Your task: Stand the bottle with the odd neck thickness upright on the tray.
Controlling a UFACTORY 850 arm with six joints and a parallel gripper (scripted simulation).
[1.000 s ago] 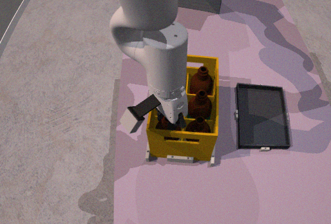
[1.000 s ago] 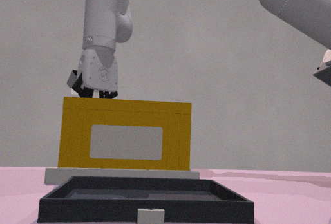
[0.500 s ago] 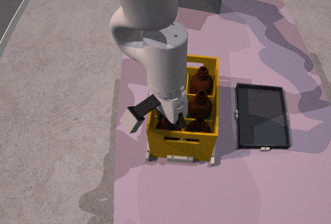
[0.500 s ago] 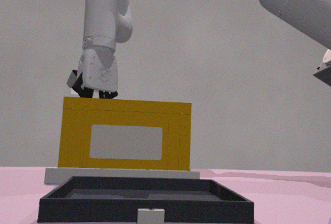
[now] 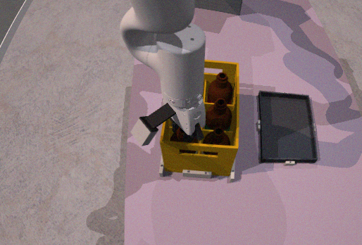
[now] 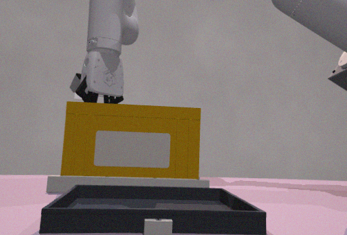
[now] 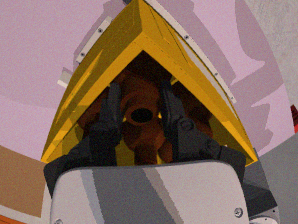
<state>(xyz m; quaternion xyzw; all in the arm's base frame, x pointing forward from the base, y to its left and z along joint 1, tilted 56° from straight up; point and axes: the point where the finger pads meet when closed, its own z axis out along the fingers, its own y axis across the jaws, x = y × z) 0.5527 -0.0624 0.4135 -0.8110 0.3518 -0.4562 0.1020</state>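
Note:
A yellow crate (image 5: 201,128) stands on the pink mat and holds brown bottles in its cells. Three bottles (image 5: 219,86) (image 5: 219,113) (image 5: 216,136) show in its right column. My gripper (image 5: 188,133) reaches down into the front left cell and is shut on the neck of the brown bottle (image 7: 141,123) there. In the wrist view the dark fingers sit on both sides of that bottle's mouth. The bottle stands inside the crate. In the side view my gripper (image 6: 101,98) sits just at the crate's top rim (image 6: 131,109). The arm hides the other left cells.
A dark empty tray (image 5: 286,127) lies on the mat right of the crate, a short gap apart; it also shows in the side view (image 6: 152,207) in front of the crate. The crate rests on a pale base (image 6: 128,184).

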